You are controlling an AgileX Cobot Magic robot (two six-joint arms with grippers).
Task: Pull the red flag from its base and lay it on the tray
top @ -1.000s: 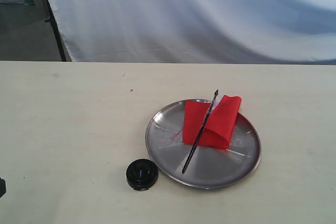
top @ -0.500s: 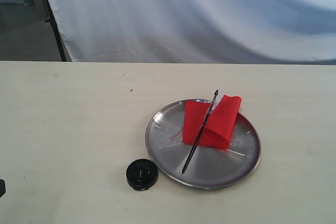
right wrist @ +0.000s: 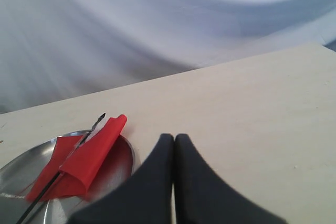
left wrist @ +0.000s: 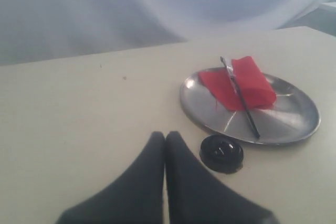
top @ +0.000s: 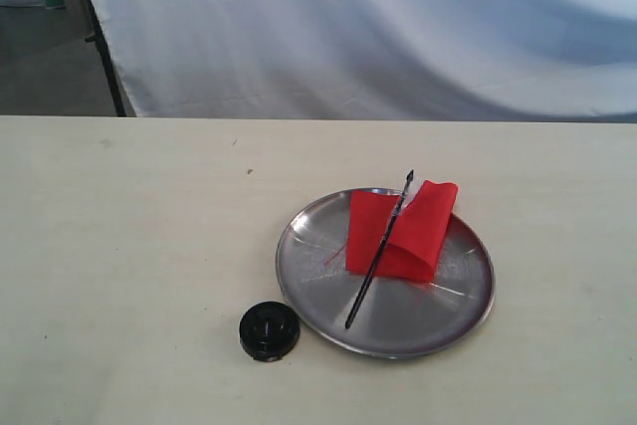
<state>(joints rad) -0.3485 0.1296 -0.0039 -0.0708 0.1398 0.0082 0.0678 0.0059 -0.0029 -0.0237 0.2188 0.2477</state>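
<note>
The red flag [top: 408, 229] lies folded on the round steel tray [top: 318, 291], its black stick slanting across the cloth with the tip past the far rim. The small black base [top: 269, 330] stands empty on the table just left of the tray's near edge. Neither gripper shows in the exterior view. In the left wrist view my left gripper [left wrist: 165, 139] is shut on nothing, short of the base [left wrist: 221, 153] and the tray [left wrist: 294, 129] with the flag [left wrist: 239, 82]. My right gripper [right wrist: 174, 141] is shut and empty, beside the tray [right wrist: 21, 169] and flag [right wrist: 89, 156].
A cream table [top: 139, 226] carries everything. A white cloth backdrop [top: 378, 27] hangs behind its far edge, with a dark stand leg [top: 105, 57] at the back left.
A dark bit of the left arm at the exterior view's lower left edge has gone out of frame. Flag, tray and base have not moved.
</note>
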